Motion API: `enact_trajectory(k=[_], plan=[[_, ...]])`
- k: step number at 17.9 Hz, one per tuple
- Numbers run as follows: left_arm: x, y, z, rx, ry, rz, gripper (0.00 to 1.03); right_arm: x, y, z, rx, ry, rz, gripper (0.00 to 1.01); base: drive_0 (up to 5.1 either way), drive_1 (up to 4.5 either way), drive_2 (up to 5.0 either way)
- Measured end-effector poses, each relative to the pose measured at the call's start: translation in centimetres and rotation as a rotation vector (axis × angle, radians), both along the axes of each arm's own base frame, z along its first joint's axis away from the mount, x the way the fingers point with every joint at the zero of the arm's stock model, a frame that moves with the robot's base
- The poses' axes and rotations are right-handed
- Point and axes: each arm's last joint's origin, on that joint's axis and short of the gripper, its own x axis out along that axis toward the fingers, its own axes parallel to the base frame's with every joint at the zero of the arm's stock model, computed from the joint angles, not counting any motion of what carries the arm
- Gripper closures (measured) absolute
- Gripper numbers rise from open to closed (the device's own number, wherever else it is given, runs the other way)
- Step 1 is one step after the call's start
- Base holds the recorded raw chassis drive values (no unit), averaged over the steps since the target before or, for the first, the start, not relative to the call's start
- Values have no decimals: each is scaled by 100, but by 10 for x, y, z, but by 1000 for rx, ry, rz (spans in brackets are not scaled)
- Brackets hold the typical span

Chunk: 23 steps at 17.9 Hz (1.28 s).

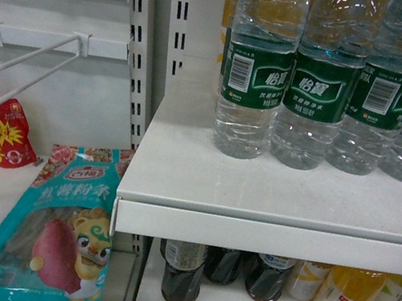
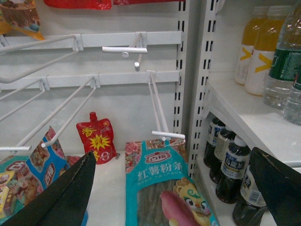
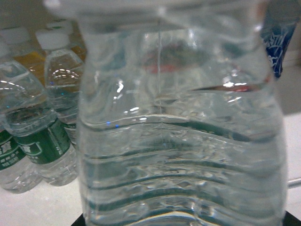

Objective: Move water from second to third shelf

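Note:
A row of water bottles [image 1: 254, 74] with dark green labels stands on a white shelf [image 1: 255, 198] in the head view; neither gripper shows there. In the right wrist view one clear ribbed water bottle [image 3: 178, 141] fills the frame. It sits between the dark fingertips [image 3: 77, 221] of my right gripper [image 3: 181, 222], which appears shut on it. More green-labelled water bottles [image 3: 42, 141] stand to its left. My left gripper [image 2: 174, 155] hangs wide open above a teal noodle packet [image 2: 164, 188], holding nothing.
Dark tea bottles [image 1: 183, 271] and yellow drink bottles [image 1: 346, 298] stand on the shelf below. Left of the slotted post [image 1: 133, 46] are white wire hooks [image 2: 160, 103], a red pouch [image 1: 3, 133] and the teal packet [image 1: 54, 242]. Orange juice bottles [image 2: 256, 52] stand behind the water.

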Motion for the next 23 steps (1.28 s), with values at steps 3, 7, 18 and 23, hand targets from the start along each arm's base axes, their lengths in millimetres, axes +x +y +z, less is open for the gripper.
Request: enact_trajectory(k=[3,7,18,23], plan=[[0,0,0,0,-2,-4,5,0,-1,-1,-3,5,-25,58,0,0,0],[0,0,0,0,-2,-4,5,0,-2,-1,-2,6,-26,58,0,0,0],[0,0,0,0,-2,-4,5,24,13,4,85,-19,262,58,0,0,0],[0,0,0,0,-2,-4,5,40,22,-5,85,13,301,58,0,0,0]])
